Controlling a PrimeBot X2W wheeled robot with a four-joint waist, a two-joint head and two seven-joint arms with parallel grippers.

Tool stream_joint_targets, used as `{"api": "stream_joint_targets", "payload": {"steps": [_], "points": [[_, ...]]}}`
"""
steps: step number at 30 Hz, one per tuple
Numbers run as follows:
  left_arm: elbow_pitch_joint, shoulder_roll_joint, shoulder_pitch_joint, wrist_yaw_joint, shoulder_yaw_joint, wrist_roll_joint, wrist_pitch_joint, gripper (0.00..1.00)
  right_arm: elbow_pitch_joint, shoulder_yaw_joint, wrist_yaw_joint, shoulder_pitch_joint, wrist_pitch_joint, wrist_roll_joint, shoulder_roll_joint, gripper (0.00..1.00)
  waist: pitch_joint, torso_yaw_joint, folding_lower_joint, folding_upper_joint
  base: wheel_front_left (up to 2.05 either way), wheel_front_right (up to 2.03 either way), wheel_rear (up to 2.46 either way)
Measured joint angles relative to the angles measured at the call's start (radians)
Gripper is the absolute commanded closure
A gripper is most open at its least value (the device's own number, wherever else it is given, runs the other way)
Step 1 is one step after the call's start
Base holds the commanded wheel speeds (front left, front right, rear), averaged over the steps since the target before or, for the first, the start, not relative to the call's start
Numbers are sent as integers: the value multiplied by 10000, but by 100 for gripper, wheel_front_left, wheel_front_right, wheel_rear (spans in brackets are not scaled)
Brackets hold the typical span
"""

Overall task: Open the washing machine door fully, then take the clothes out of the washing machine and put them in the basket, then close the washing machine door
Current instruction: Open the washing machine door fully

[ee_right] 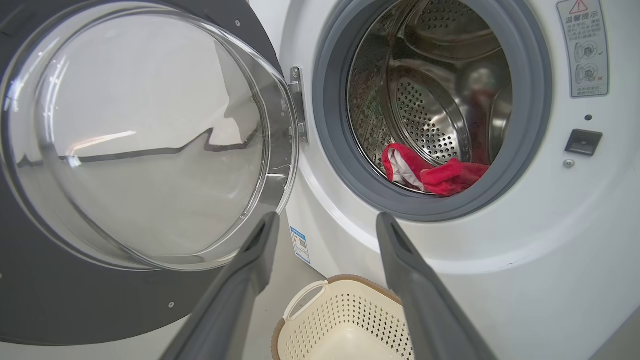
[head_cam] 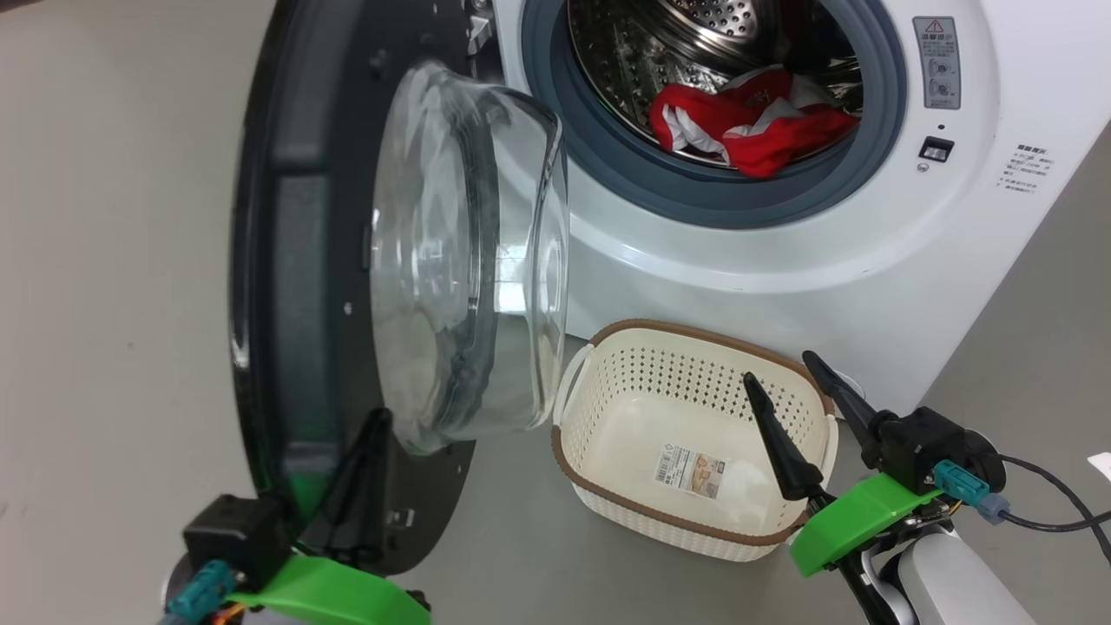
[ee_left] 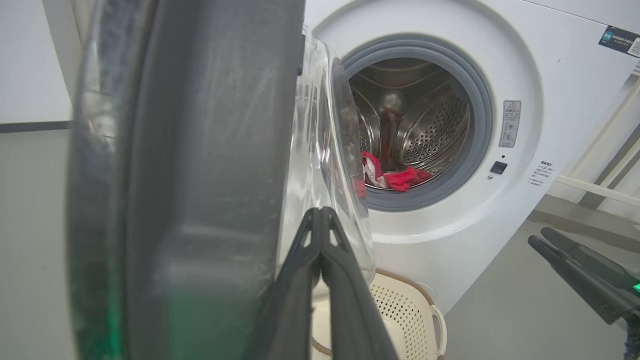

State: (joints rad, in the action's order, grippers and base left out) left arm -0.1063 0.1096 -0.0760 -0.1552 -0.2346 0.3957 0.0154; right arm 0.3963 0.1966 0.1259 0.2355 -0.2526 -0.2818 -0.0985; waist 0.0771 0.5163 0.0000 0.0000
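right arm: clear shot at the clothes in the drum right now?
Probably yes. The washing machine door stands swung well to the left, so nothing blocks the drum mouth, and the clothes lie near its front lip. The right gripper is open, by the basket, below the opening.

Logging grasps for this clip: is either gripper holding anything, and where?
Nothing is held. Left gripper: jaws shut, empty, by the door. Right gripper: jaws open, empty, near the basket.

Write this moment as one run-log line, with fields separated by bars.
door: open | clothes: in drum | basket: no clothes | left pincer: shut, by door | right pincer: open, near basket
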Motion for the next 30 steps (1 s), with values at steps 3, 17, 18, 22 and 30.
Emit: {"api": "stream_joint_targets", "payload": {"steps": [3, 17, 18, 22, 30], "points": [[79, 71, 0, -61, 263, 4, -111, 100, 17, 42, 0, 2, 0, 0, -58, 0, 52, 22, 0, 0, 0, 0, 0], [708, 418, -26, -671, 1664, 153, -823, 100, 113, 280, 0, 352, 0, 0, -464, 0, 298, -172, 0, 1, 0, 0, 0], [803, 424, -46, -673, 1726, 184, -901, 100, 111, 280, 0, 352, 0, 0, -483, 0, 309, -179, 0, 0, 0, 0, 0], [1116, 431, -105, -685, 1965, 405, -1160, 100, 113, 286, 0, 352, 0, 0, -491, 0, 335, -199, 0, 0, 0, 0, 0], [2059, 451, -469, -642, 2474, 786, -1697, 100, 136, 360, 0, 351, 0, 10, -604, 0, 402, -229, 0, 0, 0, 0, 0]]}}
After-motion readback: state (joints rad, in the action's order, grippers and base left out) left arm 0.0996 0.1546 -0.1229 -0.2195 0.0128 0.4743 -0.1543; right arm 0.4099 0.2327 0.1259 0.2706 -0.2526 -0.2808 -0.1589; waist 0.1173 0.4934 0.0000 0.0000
